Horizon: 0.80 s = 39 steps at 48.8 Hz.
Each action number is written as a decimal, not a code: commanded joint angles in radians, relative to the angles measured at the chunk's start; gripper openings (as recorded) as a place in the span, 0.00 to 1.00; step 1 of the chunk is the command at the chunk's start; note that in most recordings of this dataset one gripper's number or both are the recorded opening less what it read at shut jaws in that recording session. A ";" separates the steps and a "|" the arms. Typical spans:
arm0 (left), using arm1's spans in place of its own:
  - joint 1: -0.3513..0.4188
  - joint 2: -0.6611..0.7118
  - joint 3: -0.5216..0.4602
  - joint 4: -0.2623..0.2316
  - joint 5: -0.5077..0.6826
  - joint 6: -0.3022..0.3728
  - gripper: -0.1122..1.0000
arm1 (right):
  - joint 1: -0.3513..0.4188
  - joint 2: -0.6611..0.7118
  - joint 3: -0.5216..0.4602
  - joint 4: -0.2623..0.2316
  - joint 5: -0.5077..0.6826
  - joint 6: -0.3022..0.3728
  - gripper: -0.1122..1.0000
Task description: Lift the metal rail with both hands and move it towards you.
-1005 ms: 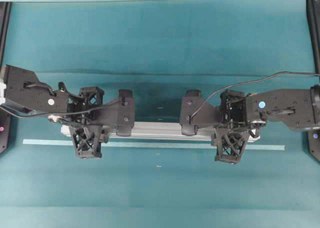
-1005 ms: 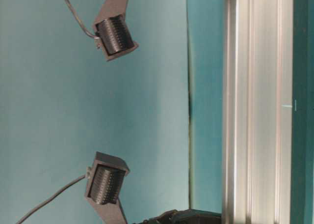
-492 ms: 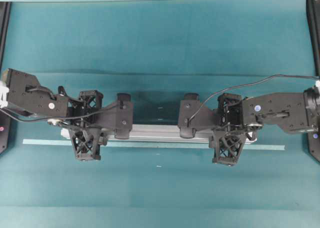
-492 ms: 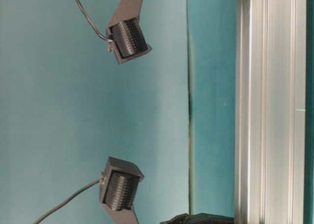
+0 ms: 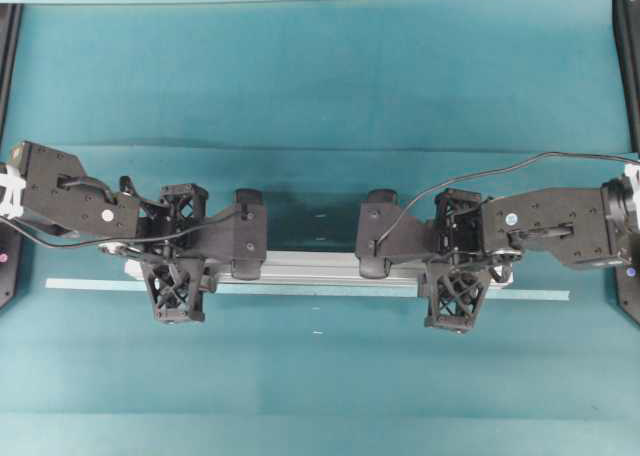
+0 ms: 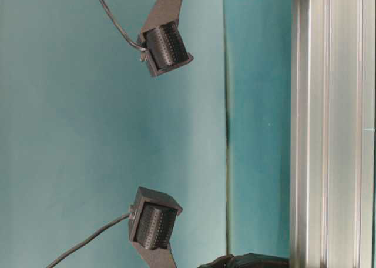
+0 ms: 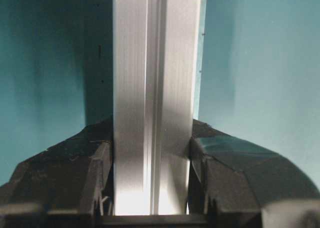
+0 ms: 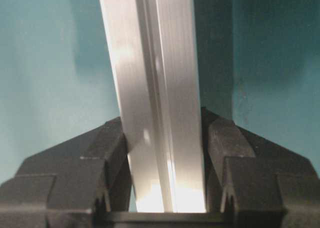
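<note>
**Both grippers clamped on the metal rail over the teal table**

Overhead view: the metal rail (image 5: 320, 267) lies crosswise at mid-table, just above a thin pale tape strip (image 5: 300, 290) that runs parallel to it. The left gripper (image 5: 178, 273) straddles the rail near its left end and the right gripper (image 5: 458, 276) near its right end; their bodies hide parts of the rail and parts of the tape. A black cable (image 5: 480, 179) loops over the right arm. Dark frame posts (image 5: 626, 36) are cut off at the picture's sides.

Table-level view: the picture is turned sideways. The rail (image 6: 332, 127) fills the right edge as a grooved silver band, cut off at both ends. Two ribbed black camera housings (image 6: 167, 46) sit on brackets against the teal backdrop; the fingers themselves show only in part at the top and bottom edges.

Left wrist view: the left gripper (image 7: 151, 163) has its jaws pressed against both sides of the rail (image 7: 155, 88), closed onto it.

Right wrist view: the right gripper (image 8: 167, 153) likewise squeezes the rail (image 8: 155, 88), which runs slightly tilted in the picture. Dark shadow beside it obscures the table.
</note>
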 commanded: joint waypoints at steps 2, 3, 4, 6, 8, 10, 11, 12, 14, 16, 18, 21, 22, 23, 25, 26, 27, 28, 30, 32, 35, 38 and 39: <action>-0.002 -0.005 -0.008 -0.003 -0.020 -0.018 0.36 | -0.003 -0.002 -0.008 0.005 -0.012 0.011 0.46; -0.002 -0.003 -0.008 -0.003 -0.018 -0.018 0.36 | -0.005 -0.002 -0.008 0.005 -0.014 0.011 0.46; -0.002 -0.003 -0.008 -0.003 -0.018 -0.020 0.36 | -0.005 0.000 -0.006 0.005 -0.014 0.009 0.46; -0.002 -0.003 -0.006 -0.003 -0.020 -0.020 0.36 | -0.005 0.003 -0.008 0.005 -0.014 0.009 0.46; -0.002 -0.002 -0.006 -0.003 -0.018 -0.020 0.36 | -0.003 0.005 -0.006 0.005 -0.015 0.009 0.46; -0.002 -0.002 -0.005 -0.002 -0.020 -0.021 0.36 | -0.005 0.008 -0.008 0.003 -0.017 0.009 0.46; -0.002 -0.002 -0.005 -0.003 -0.018 -0.021 0.36 | -0.005 0.008 -0.006 0.005 -0.018 0.011 0.46; -0.002 -0.002 -0.005 -0.003 -0.018 -0.020 0.36 | -0.003 0.009 -0.006 0.005 -0.020 0.011 0.46; -0.002 -0.002 -0.005 -0.003 -0.020 -0.020 0.36 | -0.005 0.009 -0.008 0.005 -0.023 0.011 0.46; -0.002 -0.002 -0.003 -0.003 -0.018 -0.020 0.36 | -0.005 0.011 -0.008 0.005 -0.028 0.012 0.46; -0.002 -0.002 -0.002 -0.005 -0.020 -0.018 0.36 | -0.005 0.011 -0.006 0.005 -0.031 0.014 0.46; -0.002 -0.002 0.000 -0.003 -0.020 -0.017 0.36 | -0.005 0.012 -0.009 0.005 -0.034 0.014 0.46; -0.002 -0.002 0.002 -0.003 -0.020 -0.017 0.36 | -0.005 0.012 -0.009 0.003 -0.034 0.014 0.46; -0.002 -0.002 0.002 -0.003 -0.021 -0.020 0.36 | -0.006 0.012 -0.009 0.005 -0.035 0.014 0.46; -0.002 -0.002 0.002 -0.003 -0.023 -0.023 0.36 | -0.006 0.014 -0.009 0.003 -0.037 0.014 0.46; -0.002 -0.002 0.002 -0.003 -0.025 -0.023 0.36 | -0.006 0.014 -0.008 0.003 -0.038 0.015 0.46; -0.003 -0.002 0.002 -0.003 -0.026 -0.023 0.36 | -0.008 0.014 -0.008 0.003 -0.038 0.014 0.46; -0.002 -0.002 0.002 -0.003 -0.026 -0.023 0.36 | -0.008 0.014 -0.008 0.003 -0.041 0.014 0.46; -0.002 -0.002 0.002 -0.003 -0.026 -0.023 0.36 | -0.008 0.015 -0.006 0.003 -0.044 0.014 0.46; -0.002 -0.002 0.003 -0.003 -0.026 -0.020 0.36 | -0.008 0.015 -0.006 0.003 -0.049 0.014 0.46; -0.002 -0.002 0.002 -0.003 -0.026 -0.014 0.36 | -0.008 0.015 -0.006 0.003 -0.055 0.015 0.46; -0.002 -0.002 0.002 -0.003 -0.028 -0.006 0.36 | -0.008 0.017 -0.006 0.003 -0.063 0.015 0.46; -0.002 -0.002 0.002 -0.003 -0.029 -0.006 0.36 | -0.008 0.017 -0.006 0.003 -0.066 0.015 0.46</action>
